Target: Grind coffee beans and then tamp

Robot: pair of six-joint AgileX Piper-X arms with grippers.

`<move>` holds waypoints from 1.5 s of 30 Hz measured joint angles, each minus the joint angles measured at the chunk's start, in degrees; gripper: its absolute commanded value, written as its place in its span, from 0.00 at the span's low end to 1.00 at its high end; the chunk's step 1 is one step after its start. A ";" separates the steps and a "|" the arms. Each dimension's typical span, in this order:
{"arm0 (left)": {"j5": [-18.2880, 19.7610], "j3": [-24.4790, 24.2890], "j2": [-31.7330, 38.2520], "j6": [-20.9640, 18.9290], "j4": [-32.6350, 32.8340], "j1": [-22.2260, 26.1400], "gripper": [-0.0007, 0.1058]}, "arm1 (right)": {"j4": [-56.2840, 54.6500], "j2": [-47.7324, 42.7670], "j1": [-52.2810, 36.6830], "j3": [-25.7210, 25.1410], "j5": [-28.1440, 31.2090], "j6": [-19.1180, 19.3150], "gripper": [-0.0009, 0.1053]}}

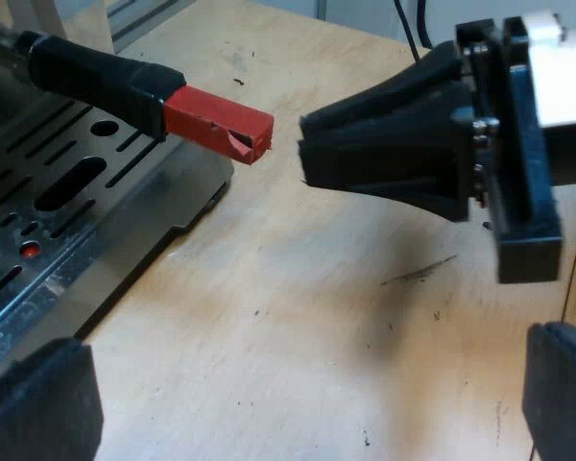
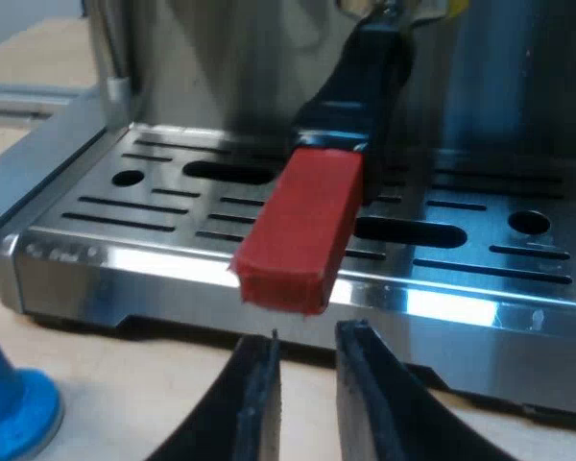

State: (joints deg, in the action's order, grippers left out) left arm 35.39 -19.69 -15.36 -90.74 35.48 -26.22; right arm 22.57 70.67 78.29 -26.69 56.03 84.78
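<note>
The metal holder's dark handle (image 1: 96,72) sticks out over the espresso machine's drip tray (image 1: 48,192) and ends in a red block (image 1: 216,123). My right gripper (image 1: 305,154) hovers just off that red end, a short gap away, not touching it. From its own wrist the red end (image 2: 302,230) sits just above and beyond my right gripper (image 2: 305,351), whose fingers (image 2: 254,403) stand a narrow gap apart with nothing between them. My left gripper (image 1: 298,413) is wide open over the bare wooden table (image 1: 298,317), back from the handle.
The slotted steel drip tray (image 2: 173,254) runs across the machine's front under the handle (image 2: 360,77). A blue tamper (image 2: 10,408) stands on the wooden table beside the tray's near corner, close to my right gripper.
</note>
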 measured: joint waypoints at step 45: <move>0.00 0.00 0.00 -0.16 0.29 0.00 0.85 | 6.80 3.43 -5.02 0.13 1.38 0.03 0.18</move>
State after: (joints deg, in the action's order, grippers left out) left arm 35.39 -19.69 -15.36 -90.90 35.77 -26.22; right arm 29.37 74.10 73.28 -26.56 57.42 84.82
